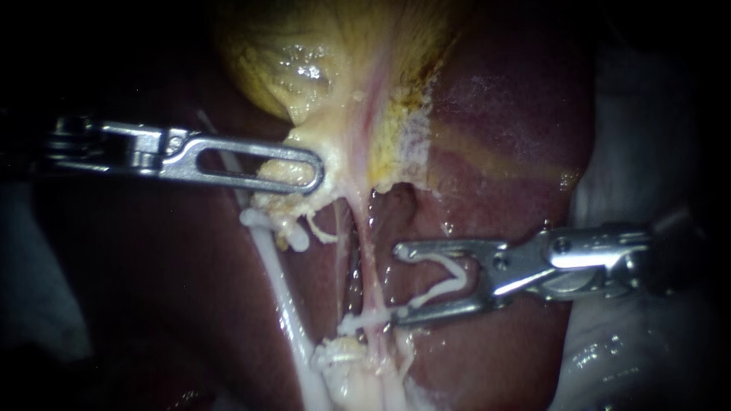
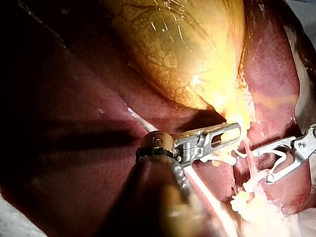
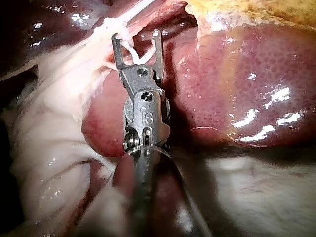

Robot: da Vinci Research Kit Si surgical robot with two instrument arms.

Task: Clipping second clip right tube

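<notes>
Endoscope view: all positions below are taken from it.
Liver [image 1: 518,137]: one; dark red and wet, lying under everything else.
Gallbladder [image 1: 304,53]: one; yellow, above both instruments, narrowing to a pale neck.
Instruments: two, well apart, one on each side of the neck.
Left instrument [image 1: 311,169]: slotted jaws clamped together on the pale tissue at the gallbladder's neck.
Right instrument [image 1: 397,281]: jaws stand wide apart and carry the loaded clip between them, one leg against each jaw.
Tubes: two, both running down, only the right one from the neck.
Left tube [image 1: 280,293]: thick and white.
Right tube [image 1: 365,251]: thin and pinkish; just ahead of the right instrument's jaw tips, not between them.
Loaded clip [image 1: 449,278]: one; white, open, apart from the right tube.
White piece [image 1: 358,323]: one; lies across the right tube low down, touching the lower jaw tip; whether it is a clip cannot be told.
</notes>
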